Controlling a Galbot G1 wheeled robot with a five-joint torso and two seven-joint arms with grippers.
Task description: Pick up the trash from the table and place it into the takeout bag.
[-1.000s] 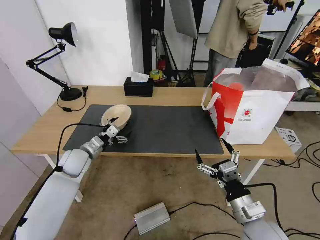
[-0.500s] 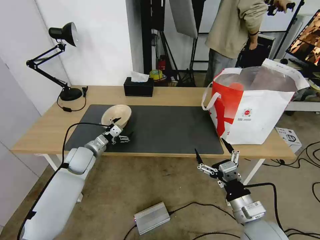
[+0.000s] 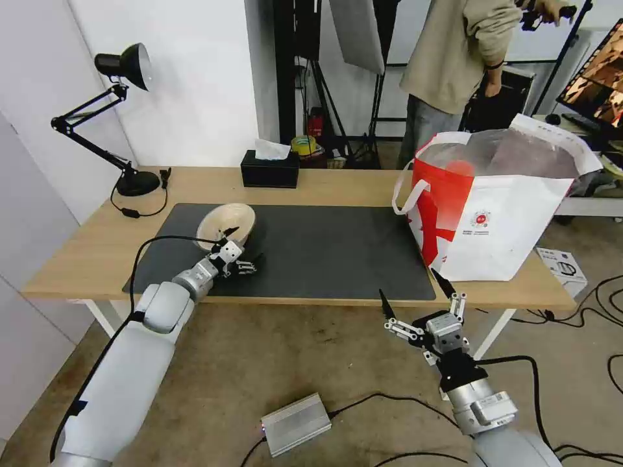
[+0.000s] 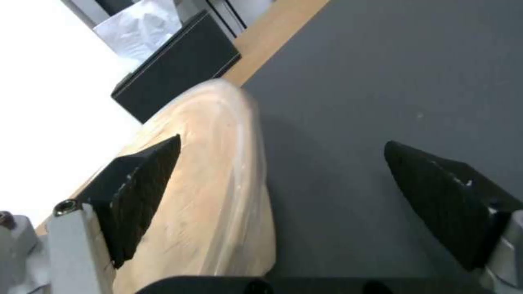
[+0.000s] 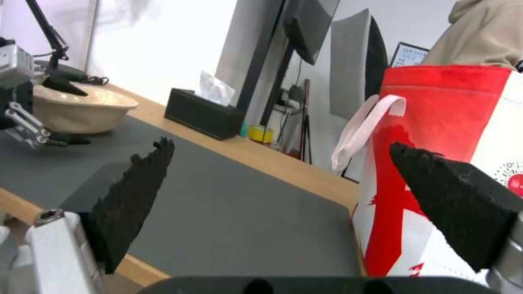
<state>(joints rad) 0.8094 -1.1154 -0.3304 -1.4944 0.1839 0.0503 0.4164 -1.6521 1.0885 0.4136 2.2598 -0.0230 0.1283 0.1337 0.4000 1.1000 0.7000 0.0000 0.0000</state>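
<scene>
On the far left of the long light-wood table [image 3: 337, 185] stands a black articulated desk lamp [image 3: 120, 117], just off the corner of the large dark grey rectangular mat [image 3: 311, 250]. Near the mat's left end sits the shallow beige paper-like bowl [image 3: 225, 223], upright on its base; nothing can be seen inside it. The left gripper [image 3: 241, 248] reaches over the mat at the bowl's rim, its jaws spread wide: in the left wrist view one black fingertip [image 4: 143, 185] lies against the bowl's [image 4: 218, 196] inner face and the other hangs over bare mat, so nothing is clamped. Behind, a black rectangular tissue box [image 3: 270, 170] holds a white tissue. The right gripper [image 3: 415, 295] hovers in front of the table's front edge, jaws wide apart and empty. At the right end stands the large boxy red-and-white takeout bag [image 3: 500, 220], open-mouthed, silver lining showing, with a small round logo whose writing is too small to read.
</scene>
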